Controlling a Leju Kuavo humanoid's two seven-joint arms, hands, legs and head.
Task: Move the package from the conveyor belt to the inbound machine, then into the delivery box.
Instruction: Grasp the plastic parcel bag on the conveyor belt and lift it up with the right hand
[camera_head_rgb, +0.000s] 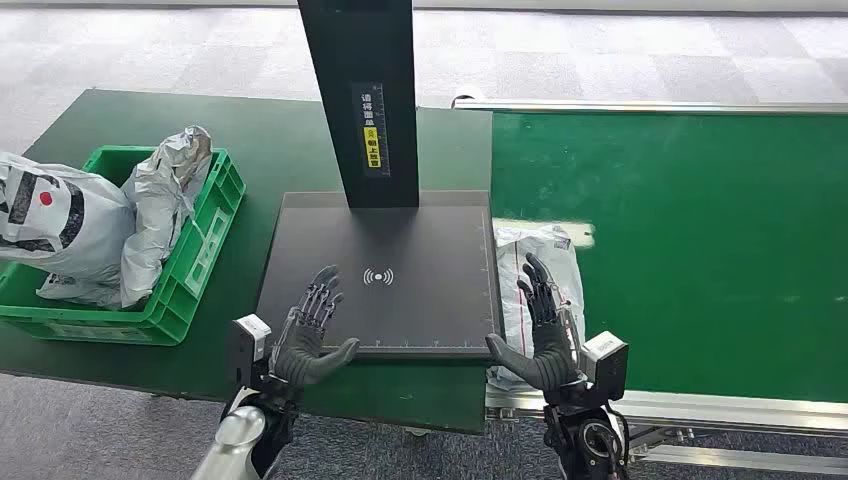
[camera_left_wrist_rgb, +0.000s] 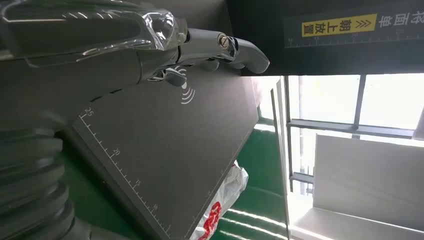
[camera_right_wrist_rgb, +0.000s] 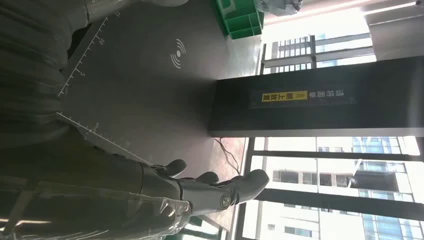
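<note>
Package (camera_head_rgb: 528, 280) on the belt, right of the scanner plate, untouched.

At left of the head view a green box (camera_head_rgb: 205, 250) is seen holding other bags. Lower centre-left, the left hand (camera_head_rgb: 310, 330) is held over the dark plate (camera_head_rgb: 400, 300) of the inbound machine, fingers spread, nothing in it. Right of the plate's edge the white package lies on the green belt (camera_head_rgb: 700, 250), its long axis running up the frame. The right hand (camera_head_rgb: 545, 335) is raised over its near end, fingers apart and empty. It is judged the nearer hand, the package lying just beyond its fingertips.
</note>
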